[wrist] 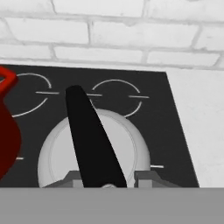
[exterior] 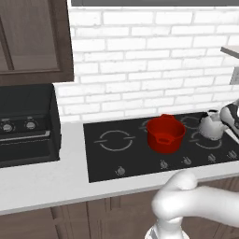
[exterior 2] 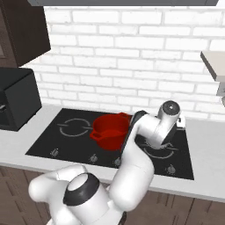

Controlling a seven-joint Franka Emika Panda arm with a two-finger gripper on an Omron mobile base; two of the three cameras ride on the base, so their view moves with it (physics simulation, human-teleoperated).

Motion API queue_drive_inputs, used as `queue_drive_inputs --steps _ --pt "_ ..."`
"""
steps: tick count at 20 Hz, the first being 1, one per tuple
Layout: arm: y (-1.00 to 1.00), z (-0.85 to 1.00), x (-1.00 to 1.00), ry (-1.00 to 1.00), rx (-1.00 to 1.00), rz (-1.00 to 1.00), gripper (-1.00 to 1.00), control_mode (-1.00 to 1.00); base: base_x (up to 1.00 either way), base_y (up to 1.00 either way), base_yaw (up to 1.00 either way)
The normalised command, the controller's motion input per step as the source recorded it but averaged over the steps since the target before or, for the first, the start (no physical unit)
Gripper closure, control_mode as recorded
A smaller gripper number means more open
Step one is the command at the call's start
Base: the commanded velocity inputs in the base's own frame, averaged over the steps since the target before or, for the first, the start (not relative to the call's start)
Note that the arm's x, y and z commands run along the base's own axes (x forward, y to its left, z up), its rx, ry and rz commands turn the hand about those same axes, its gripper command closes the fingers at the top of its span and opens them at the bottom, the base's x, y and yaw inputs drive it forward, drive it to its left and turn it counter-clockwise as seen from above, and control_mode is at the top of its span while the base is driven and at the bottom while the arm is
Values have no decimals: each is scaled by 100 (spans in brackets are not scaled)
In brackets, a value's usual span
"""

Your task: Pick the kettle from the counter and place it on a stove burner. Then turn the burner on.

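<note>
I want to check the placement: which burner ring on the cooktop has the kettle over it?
The front right burner ring, nearest the knobs. The silver kettle, its handle in the shut gripper, covers it. The red pot is in the centre; the left ring is bare.

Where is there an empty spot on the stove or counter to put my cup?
The left ring of the black cooktop is bare, between the microwave side and the red pot. The counter strip in front of the microwave is bare too. It is crowded on the right, where the kettle sits close beside the red pot.
</note>
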Motion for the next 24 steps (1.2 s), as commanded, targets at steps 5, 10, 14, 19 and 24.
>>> queue_drive_inputs --steps 5,10,14,19,24 --pt "6 -44 0 17 -11 4 100 -100 0 0 0" --pt "0 -31 0 9 -7 4 100 -100 0 0 0" --pt "-5 0 0 -3 0 0 100 -100 0 0 0" --pt "-15 9 7 -18 1 0 100 -100 0 0 0" --pt "0 5 22 -10 0 0 100 -100 0 0 0"
